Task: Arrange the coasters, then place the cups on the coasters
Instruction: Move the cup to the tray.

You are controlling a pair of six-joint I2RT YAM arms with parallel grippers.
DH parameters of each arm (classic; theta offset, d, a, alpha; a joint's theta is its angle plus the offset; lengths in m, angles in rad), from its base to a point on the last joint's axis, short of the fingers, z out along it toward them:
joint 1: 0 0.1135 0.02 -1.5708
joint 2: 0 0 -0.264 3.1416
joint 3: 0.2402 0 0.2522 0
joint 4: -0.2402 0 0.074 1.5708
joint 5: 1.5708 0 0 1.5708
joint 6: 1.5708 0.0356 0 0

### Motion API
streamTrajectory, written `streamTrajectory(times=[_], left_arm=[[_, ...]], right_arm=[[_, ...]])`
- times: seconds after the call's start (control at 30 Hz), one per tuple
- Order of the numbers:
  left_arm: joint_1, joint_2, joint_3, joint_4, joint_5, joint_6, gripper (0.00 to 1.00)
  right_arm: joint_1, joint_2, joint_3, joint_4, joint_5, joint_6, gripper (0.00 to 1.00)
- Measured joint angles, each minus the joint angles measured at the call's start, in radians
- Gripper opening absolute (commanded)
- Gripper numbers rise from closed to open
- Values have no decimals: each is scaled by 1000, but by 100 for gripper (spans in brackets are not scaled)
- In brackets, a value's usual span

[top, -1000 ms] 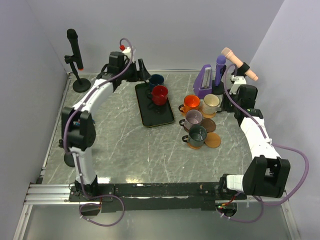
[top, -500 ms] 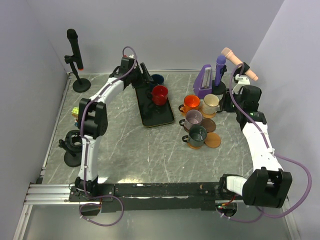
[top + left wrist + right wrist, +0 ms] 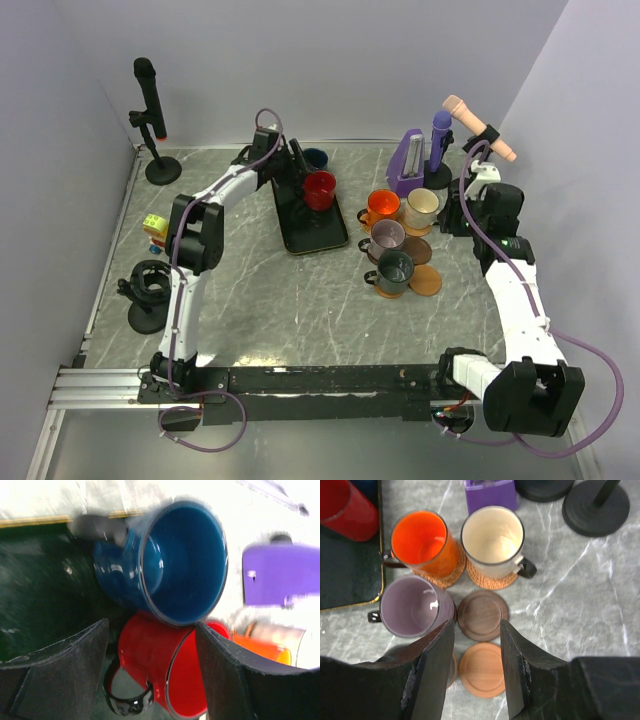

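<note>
So, left hand [image 3: 150, 635]: open, probably lining up the red cup
right hand [image 3: 476, 630]: open, empty, over bare coasters [image 3: 482, 615]

The table [image 3: 300, 300] is grey marble with white veins. The tray [image 3: 345, 575] is black with a gold edge. The blue cup [image 3: 170, 565] is glossy navy. The red cup [image 3: 160, 670] has a black handle. The orange cup [image 3: 420, 540], cream cup [image 3: 492, 537] and mauve cup [image 3: 412, 607] are plain. The green cup [image 3: 393, 268] is dark grey-green. The brown coaster [image 3: 482, 615] is dark. The tan coaster [image 3: 482, 669] is orange-tan. The woven coaster [image 3: 492, 582] is light tan. The box [image 3: 487, 492] is purple.
</note>
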Motion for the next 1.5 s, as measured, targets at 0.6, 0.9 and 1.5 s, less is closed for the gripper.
streamTrajectory(times=[0.6,0.9,1.5], left_arm=[[-11,-268,-409,108,149,-13,70],[-58,-276,-414,169,227,52,73],[27,-304,-310,214,234,354,83]], right_arm=[[0,45,-16,-6,-18,19,47],[5,60,-16,-7,-26,26,47],[7,27,-35,-25,-26,25,47]])
